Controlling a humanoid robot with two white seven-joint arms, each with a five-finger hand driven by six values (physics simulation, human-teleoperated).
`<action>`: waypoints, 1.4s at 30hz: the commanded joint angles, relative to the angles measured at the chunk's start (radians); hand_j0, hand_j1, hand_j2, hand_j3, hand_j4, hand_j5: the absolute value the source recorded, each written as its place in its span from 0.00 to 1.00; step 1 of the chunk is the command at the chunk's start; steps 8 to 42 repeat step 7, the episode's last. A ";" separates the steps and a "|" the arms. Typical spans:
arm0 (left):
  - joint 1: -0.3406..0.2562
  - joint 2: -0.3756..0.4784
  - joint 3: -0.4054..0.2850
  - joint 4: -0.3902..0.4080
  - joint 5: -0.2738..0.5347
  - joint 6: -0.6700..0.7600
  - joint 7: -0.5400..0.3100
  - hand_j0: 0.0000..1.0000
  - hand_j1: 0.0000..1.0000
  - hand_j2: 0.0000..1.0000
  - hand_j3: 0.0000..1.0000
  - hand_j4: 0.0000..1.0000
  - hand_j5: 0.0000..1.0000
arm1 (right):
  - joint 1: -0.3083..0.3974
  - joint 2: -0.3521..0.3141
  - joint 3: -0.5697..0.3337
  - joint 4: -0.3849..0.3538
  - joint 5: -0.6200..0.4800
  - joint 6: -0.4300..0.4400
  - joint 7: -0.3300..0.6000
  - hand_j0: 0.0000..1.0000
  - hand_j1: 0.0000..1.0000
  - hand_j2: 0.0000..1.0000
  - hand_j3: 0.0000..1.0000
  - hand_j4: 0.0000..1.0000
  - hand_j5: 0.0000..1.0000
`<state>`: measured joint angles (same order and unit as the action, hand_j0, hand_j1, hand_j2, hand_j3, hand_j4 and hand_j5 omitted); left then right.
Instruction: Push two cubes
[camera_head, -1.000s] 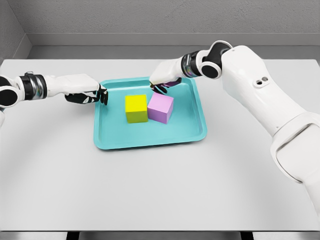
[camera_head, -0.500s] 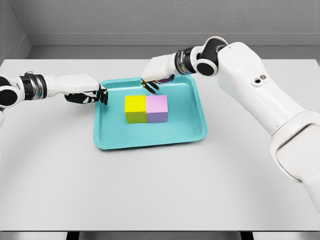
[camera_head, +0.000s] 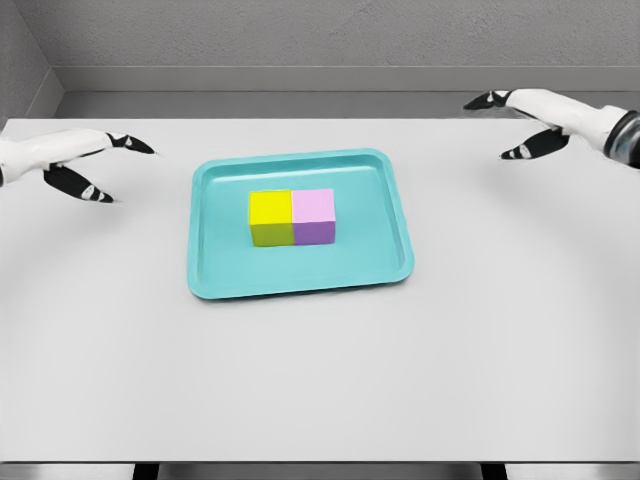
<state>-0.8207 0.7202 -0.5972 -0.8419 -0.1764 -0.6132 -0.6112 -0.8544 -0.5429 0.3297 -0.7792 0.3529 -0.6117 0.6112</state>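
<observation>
This is a simulated test room and not a real home or shop, because the plain white table (camera_head: 320, 370), the bare grey wall (camera_head: 330, 35) and the flat, clean surfaces all look like a computer render.

Single head view; looks down on table (camera_head: 320, 380) from front

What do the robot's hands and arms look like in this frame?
The left hand and right hand are both white shells with slim fingers ending in black tips and black undersides. The right wrist shows a dark ring band at the picture's edge. No cables or markings are visible.
</observation>
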 joint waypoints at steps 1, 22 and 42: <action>0.000 0.005 0.031 0.064 0.032 0.002 0.000 1.00 1.00 1.00 1.00 1.00 1.00 | 0.000 -0.069 0.029 -0.011 -0.117 0.001 0.000 1.00 1.00 1.00 1.00 1.00 1.00; 0.000 0.007 0.031 0.063 0.032 0.002 0.000 1.00 1.00 1.00 1.00 1.00 1.00 | -0.014 -0.083 0.132 -0.066 -0.117 0.001 0.000 1.00 1.00 1.00 1.00 1.00 1.00; 0.000 0.007 0.031 0.063 0.032 0.002 0.000 1.00 1.00 1.00 1.00 1.00 1.00 | -0.014 -0.083 0.132 -0.066 -0.117 0.001 0.000 1.00 1.00 1.00 1.00 1.00 1.00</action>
